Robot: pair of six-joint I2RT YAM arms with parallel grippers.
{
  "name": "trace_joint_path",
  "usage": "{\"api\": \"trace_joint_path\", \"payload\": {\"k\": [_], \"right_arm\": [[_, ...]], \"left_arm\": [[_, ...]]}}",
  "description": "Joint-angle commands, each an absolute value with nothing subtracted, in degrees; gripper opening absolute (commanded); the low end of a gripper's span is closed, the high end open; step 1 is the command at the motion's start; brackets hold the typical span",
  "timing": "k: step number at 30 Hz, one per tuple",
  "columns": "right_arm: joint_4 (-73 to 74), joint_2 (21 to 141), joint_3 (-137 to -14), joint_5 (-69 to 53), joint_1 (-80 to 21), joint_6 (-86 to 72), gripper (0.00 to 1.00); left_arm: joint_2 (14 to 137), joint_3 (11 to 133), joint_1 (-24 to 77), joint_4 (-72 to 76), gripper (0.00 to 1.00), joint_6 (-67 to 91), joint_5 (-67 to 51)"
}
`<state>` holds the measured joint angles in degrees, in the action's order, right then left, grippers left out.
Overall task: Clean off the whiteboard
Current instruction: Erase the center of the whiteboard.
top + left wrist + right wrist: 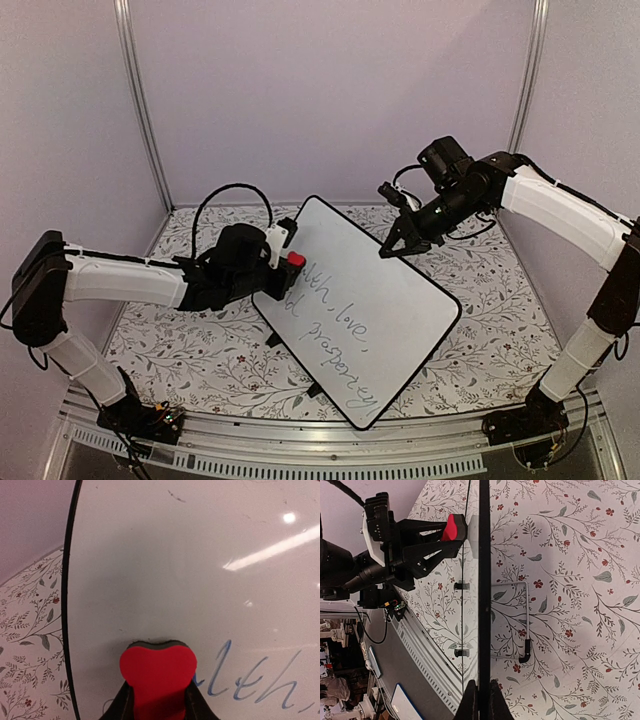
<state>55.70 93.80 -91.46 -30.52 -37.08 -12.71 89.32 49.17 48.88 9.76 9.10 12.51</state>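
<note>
The whiteboard (pixel 380 300) stands tilted in the middle of the table, with cursive handwriting (pixel 335 330) down its lower left part. My left gripper (pixel 288 258) is shut on a red eraser (pixel 296 259), whose dark felt face presses on the board near its upper left edge. In the left wrist view the eraser (pixel 158 670) sits between the fingers (pixel 120 705), just left of the blue handwriting (pixel 250 682) on the whiteboard (pixel 190 570). My right gripper (pixel 392 247) is shut on the board's upper right rim. The right wrist view shows that rim (pixel 484 580) edge-on, running into the right gripper (pixel 484 702).
A floral cloth (pixel 190 350) covers the table. A wire stand (pixel 522 625) props the board from behind, and small black feet (pixel 272 340) show along its lower edge. A metal rail (pixel 300 455) runs along the near edge. Frame posts (pixel 140 100) and walls enclose the back.
</note>
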Motion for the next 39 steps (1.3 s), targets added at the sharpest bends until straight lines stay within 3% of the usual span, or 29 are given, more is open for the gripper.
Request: {"api": "trace_joint_path", "payload": {"k": [1,21,39], "right_arm": [[53.5,94.55,-93.34,-33.31,-38.41,-9.5,0.0],[53.61,94.67,-93.36,-33.14,-38.41,-9.56,0.0],[53.59,95.09,-93.34,-33.27,-38.43,-9.58,0.0]], "left_arm": [[88.79,48.74,50.73,11.42,0.0,7.37,8.8],[89.3,44.4,49.86,7.87,0.0,11.21,15.87],[84.29,40.63,50.49,13.8,0.0,9.02,8.14]]}}
